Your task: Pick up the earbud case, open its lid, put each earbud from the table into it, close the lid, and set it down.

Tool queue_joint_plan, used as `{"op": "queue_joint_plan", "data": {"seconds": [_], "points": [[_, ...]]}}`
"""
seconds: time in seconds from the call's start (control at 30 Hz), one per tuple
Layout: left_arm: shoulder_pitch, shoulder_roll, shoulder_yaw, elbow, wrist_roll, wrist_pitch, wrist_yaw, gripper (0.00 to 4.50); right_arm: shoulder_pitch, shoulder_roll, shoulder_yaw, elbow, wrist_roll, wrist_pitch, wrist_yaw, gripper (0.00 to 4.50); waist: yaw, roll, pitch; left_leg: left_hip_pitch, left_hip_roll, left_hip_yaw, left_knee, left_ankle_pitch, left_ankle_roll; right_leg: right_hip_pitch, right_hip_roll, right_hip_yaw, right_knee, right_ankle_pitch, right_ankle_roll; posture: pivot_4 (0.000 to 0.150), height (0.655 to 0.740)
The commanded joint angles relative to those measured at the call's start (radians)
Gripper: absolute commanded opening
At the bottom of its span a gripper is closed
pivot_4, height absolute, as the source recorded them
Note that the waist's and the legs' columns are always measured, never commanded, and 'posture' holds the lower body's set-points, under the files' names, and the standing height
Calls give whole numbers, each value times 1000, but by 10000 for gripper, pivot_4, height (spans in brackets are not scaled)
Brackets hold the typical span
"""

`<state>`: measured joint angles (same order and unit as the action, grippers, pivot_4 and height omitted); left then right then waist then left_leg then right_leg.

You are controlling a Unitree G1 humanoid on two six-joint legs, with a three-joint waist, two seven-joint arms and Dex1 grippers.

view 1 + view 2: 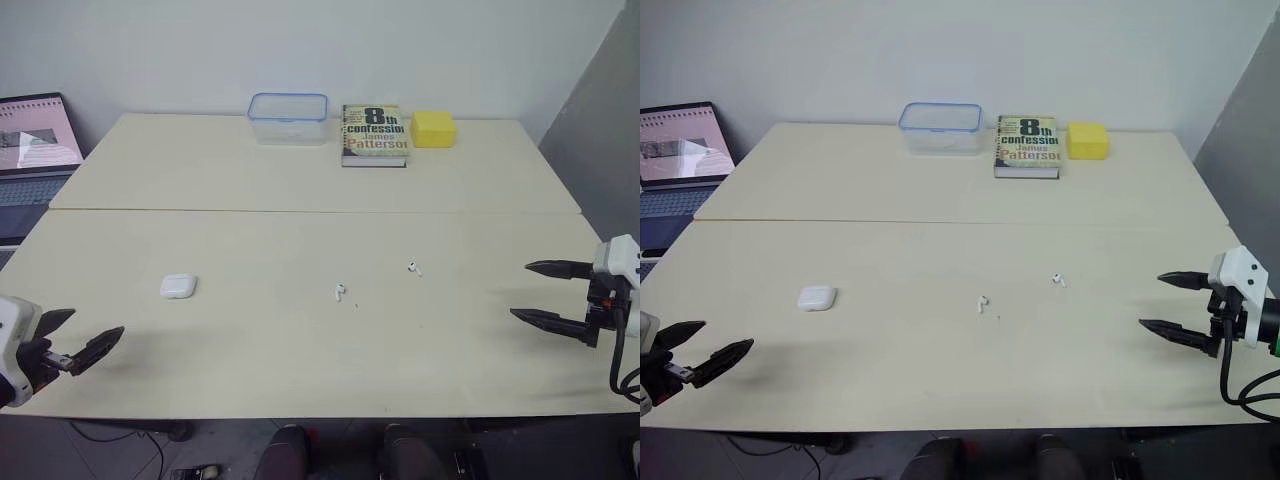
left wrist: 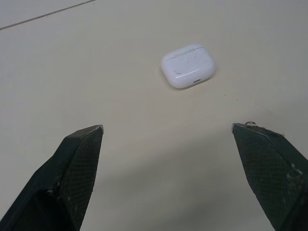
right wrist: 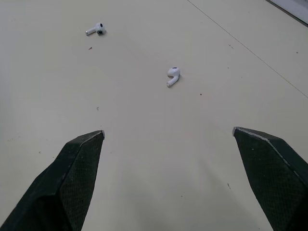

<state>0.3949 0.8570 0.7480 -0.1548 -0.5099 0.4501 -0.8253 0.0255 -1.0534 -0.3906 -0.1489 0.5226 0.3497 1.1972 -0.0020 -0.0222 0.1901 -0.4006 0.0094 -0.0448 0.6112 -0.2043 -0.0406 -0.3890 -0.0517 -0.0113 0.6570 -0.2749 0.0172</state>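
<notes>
Pale tabletop (image 1: 300,350), with a seam running across it from side to side. On the near half, a white earbud case (image 1: 177,286) lies flat toward the left, lid shut. One earbud (image 1: 340,292) lies near the centre. The second earbud (image 1: 414,267) is to its right and slightly farther back (the two are apart, not touching). Along the far edge, in a row: clear plastic container (image 1: 288,118), paperback book (image 1: 374,134), yellow block (image 1: 433,128).

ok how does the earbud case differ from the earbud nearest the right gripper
The earbud case is a larger rounded block; the earbud is tiny with a stem. The earbud case lies before the left gripper, the earbud toward the right gripper. Both are white.
</notes>
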Motion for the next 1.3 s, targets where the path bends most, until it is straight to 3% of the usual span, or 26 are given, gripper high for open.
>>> {"op": "queue_joint_plan", "data": {"seconds": [0.03,0.3,0.93,1.3], "points": [[-22,10,45,-25,-25,3,-17,45000,-27,-4,-1,-3,-2,-14,9,44896,0,0,0,0,0,0,0,0,0,0,0,0,0,0,0,1500,7400],[-90,27,69,-8,-116,57,-100,45000,-76,1,29,2,-1,-13,22,44896,0,0,0,0,0,1,0,0,0,0,0,0,0,0,0,1500,7400],[15,-7,107,-42,-138,101,-134,45000,-178,5,94,-6,7,-4,62,44896,-1,0,0,0,1,1,0,0,0,0,1,0,0,0,0,1500,7400],[-115,-209,-52,-117,-59,111,188,45000,-317,50,155,-85,64,68,24,44896,0,0,0,1,1,0,1,0,0,1,2,0,2,3,6,1500,7400]]}}
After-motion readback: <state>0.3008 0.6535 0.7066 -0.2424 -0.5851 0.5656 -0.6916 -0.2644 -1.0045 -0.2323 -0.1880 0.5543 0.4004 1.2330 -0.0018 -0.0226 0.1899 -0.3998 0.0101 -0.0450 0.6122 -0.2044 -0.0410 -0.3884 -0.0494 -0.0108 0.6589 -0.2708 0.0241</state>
